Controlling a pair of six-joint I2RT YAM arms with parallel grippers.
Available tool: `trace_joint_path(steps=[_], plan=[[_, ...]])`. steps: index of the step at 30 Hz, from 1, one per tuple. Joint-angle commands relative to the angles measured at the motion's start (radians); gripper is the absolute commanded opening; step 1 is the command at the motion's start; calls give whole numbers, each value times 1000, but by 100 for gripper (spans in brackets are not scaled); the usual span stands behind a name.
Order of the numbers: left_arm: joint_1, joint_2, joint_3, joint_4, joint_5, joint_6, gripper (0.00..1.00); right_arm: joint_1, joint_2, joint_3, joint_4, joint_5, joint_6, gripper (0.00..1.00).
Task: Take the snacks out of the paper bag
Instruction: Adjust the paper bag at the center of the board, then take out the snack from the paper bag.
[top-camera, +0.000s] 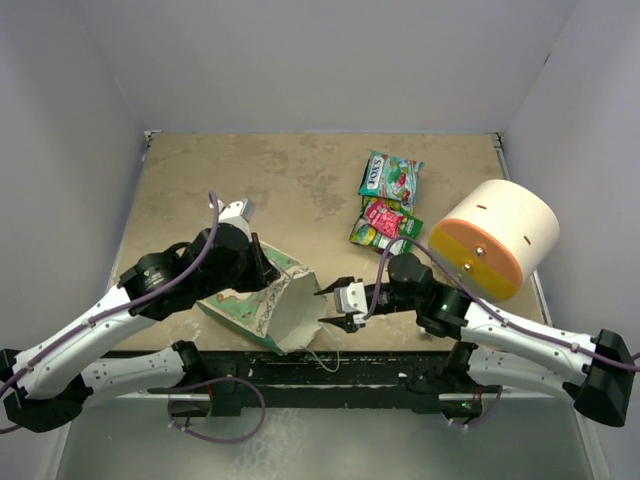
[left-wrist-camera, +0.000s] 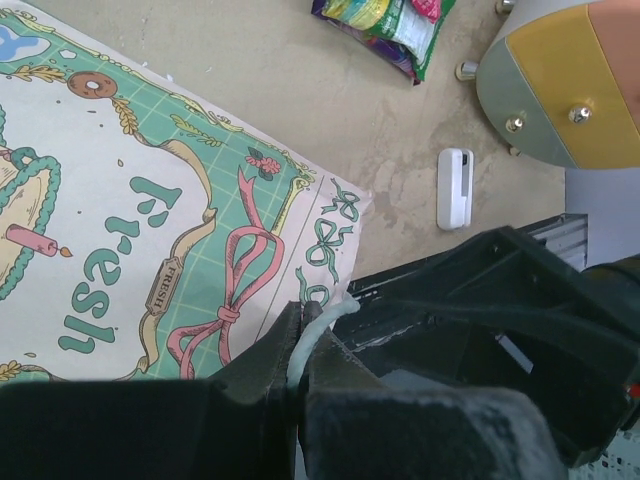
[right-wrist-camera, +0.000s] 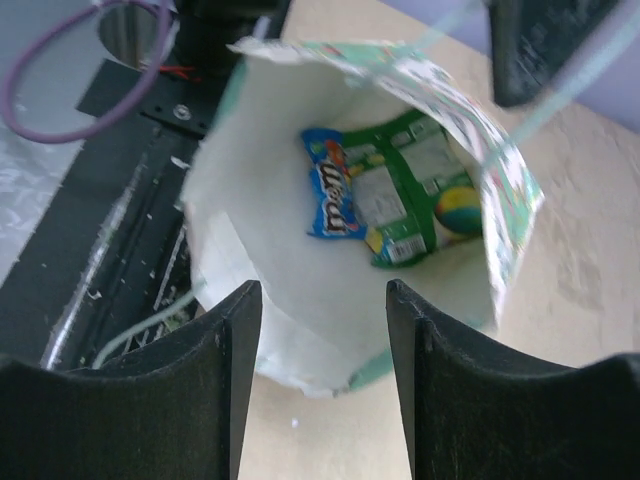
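- Left end effector (left-wrist-camera: 298, 352) is clenching the string handle (left-wrist-camera: 318, 322) of the mint-green paper bag (left-wrist-camera: 150, 200).
- Right end effector (right-wrist-camera: 322, 295) is gaping, released — a blue snack (right-wrist-camera: 332, 195) and a green snack (right-wrist-camera: 410, 190) are lying ahead, inside.

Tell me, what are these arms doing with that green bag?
They are emptying snacks from the paper bag. The left jaws are shut on its string handle, holding it on its side, while the right jaws are open at its mouth. A blue M&M's packet and a green packet are inside; other packets lie on the table.
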Motion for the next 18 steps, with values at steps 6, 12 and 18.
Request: trace_joint_path(steps=[6,12,18], plan=[[2,8,48,42,17,34,0,191,164,-15,319,180,30,54],[2,12,105,20,26,90,0,199,292,-20,487,246,90,53],[2,16,138,27,51,166,0,240,366,1,517,290,85,53]])
